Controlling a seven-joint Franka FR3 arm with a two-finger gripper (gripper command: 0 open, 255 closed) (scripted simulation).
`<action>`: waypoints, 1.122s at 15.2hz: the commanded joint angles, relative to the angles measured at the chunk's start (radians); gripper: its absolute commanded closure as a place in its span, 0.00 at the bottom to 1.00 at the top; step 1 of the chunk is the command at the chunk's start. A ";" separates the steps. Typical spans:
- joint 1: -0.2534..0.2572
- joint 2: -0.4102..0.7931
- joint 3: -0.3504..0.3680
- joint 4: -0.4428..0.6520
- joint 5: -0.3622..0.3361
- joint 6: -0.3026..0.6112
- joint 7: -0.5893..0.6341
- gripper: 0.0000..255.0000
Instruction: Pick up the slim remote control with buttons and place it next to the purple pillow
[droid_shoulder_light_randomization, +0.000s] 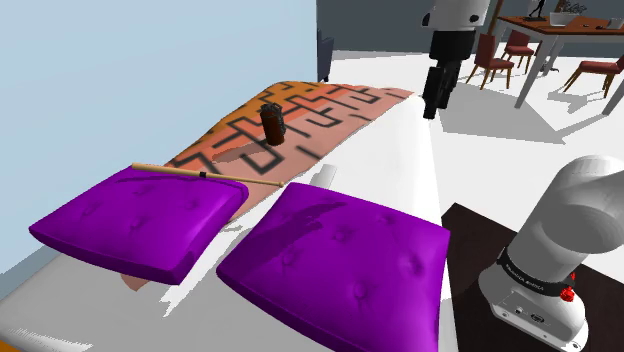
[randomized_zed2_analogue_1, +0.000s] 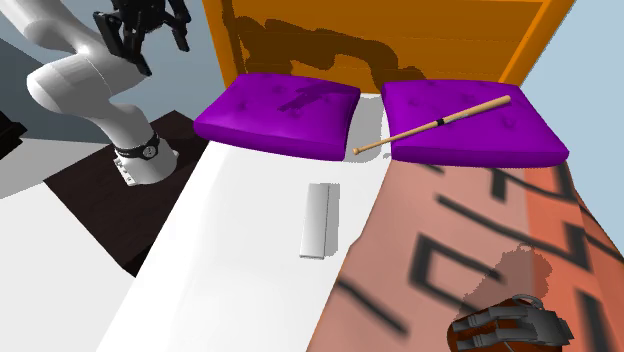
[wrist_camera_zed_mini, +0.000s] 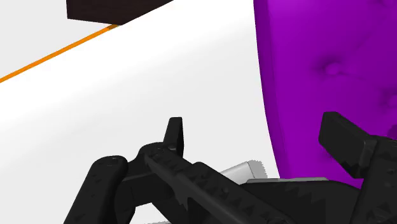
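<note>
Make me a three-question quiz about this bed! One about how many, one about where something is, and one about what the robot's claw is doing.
1. How many square purple pillows are there?
A one
B two
C three

2. Where is the slim pale grey remote control?
A on the white sheet
B on top of a pillow
C under a pillow

3. The black claw is:
A open
B shut on the remote
C shut on a pillow

Answers:
1 B: two pillows lie side by side at the head of the bed.
2 A: the remote lies flat on the bare sheet, apart from both pillows.
3 A: the claw's fingers stand apart and clasp nothing.
</note>
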 joint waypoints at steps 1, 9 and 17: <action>0.000 0.000 0.000 0.000 0.000 0.000 0.000 0.00; -0.046 0.177 0.141 -0.058 0.069 0.265 0.282 0.00; -0.105 0.442 0.258 -0.016 0.059 0.514 0.571 0.00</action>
